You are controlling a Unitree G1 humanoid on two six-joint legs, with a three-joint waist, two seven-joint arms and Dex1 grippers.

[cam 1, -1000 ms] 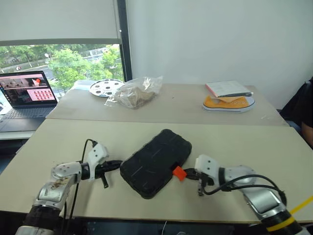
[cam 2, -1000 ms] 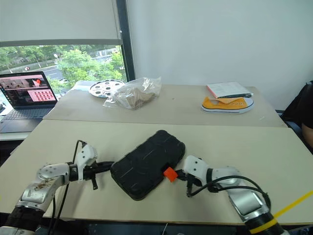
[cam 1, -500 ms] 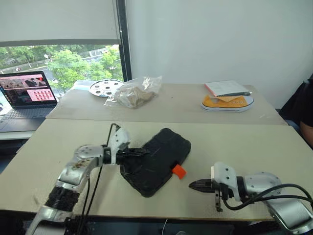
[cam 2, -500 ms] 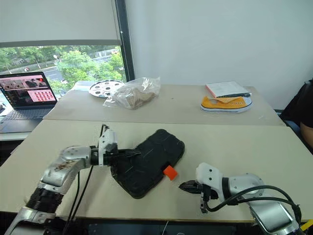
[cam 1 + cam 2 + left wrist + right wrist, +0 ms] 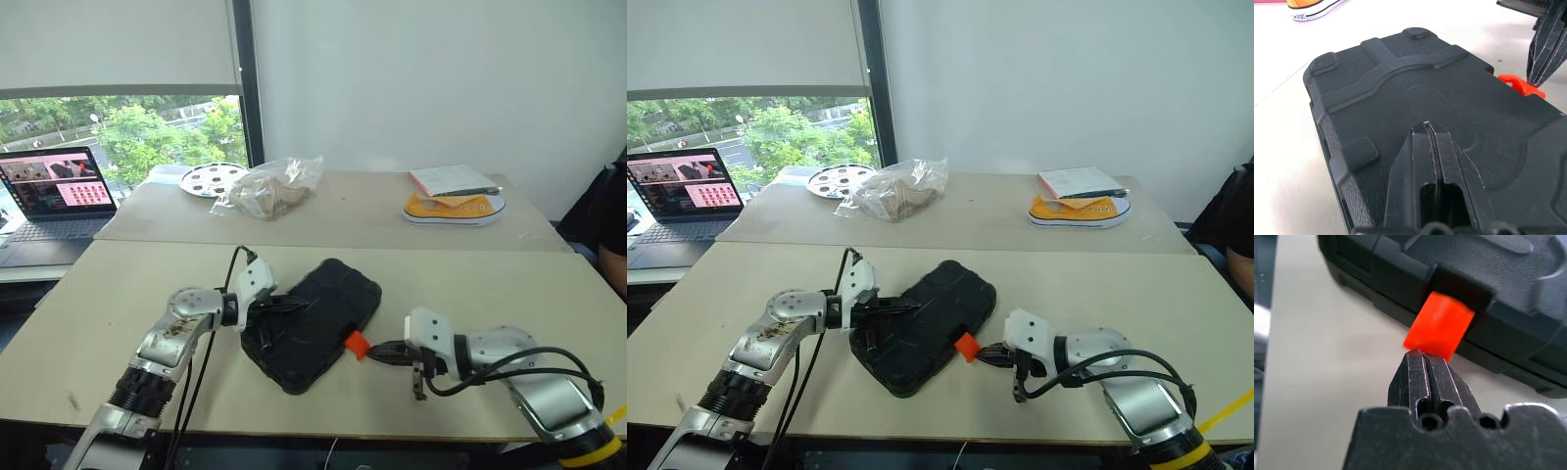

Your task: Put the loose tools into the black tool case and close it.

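Black tool case is lying closed on the near surface, turned at an angle, with its textured lid facing up and its orange latch sticking out on the side toward the right gripper. With the lid down, what is inside cannot be told.

The left gripper is reaching over the case from the robot's left, its fingers pressed together with nothing between them, the tips lying over the raised ribs of the lid; contact cannot be told for certain. The right gripper is coming in from the robot's right, its fingers also pressed together and holding nothing, the tips sitting right at the orange latch.

The near surface is pale beige. A second surface of a darker, greyer beige is standing just behind it, carrying a clear plastic bag with something brownish in it, a white round plate with dark spots, and a yellow sneaker with a booklet lying on top. At far left an open laptop is glowing by the window, where green trees are showing under a lowered blind. A white wall is running behind.
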